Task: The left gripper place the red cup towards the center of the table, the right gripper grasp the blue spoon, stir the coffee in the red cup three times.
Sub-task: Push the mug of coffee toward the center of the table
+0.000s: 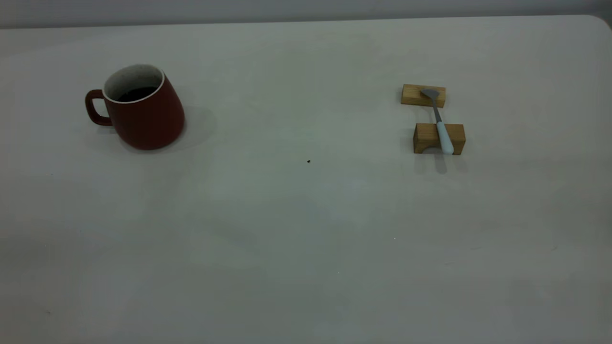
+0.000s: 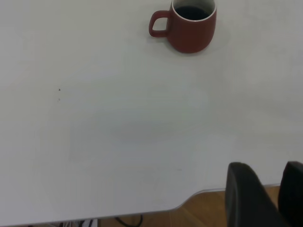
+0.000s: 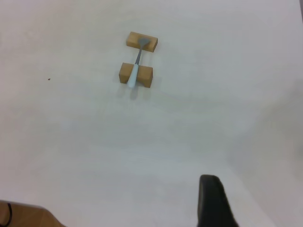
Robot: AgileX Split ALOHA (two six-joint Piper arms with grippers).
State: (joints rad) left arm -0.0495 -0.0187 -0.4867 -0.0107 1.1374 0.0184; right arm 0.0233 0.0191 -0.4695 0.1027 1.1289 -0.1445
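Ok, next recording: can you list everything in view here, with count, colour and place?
cup: one, dark red, upright at the table's left, handle pointing outward
coffee: dark liquid, inside the cup
spoon: one, grey bowl with pale blue handle, lying across the two blocks at the right
wooden blocks: two, tan, right side, one behind the other
table: one, off-white
left pincer: black, off the table's near edge, away from the cup
right pincer: black, one finger showing, away from the spoon

A dark red cup [image 1: 143, 112] stands upright at the left of the off-white bench [image 1: 296, 229], handle pointing left, dark coffee [image 1: 136, 93] inside. Well apart, at the right, the blue spoon [image 1: 440, 119] lies across two wooden blocks [image 1: 438, 138], its grey bowl on the far block.
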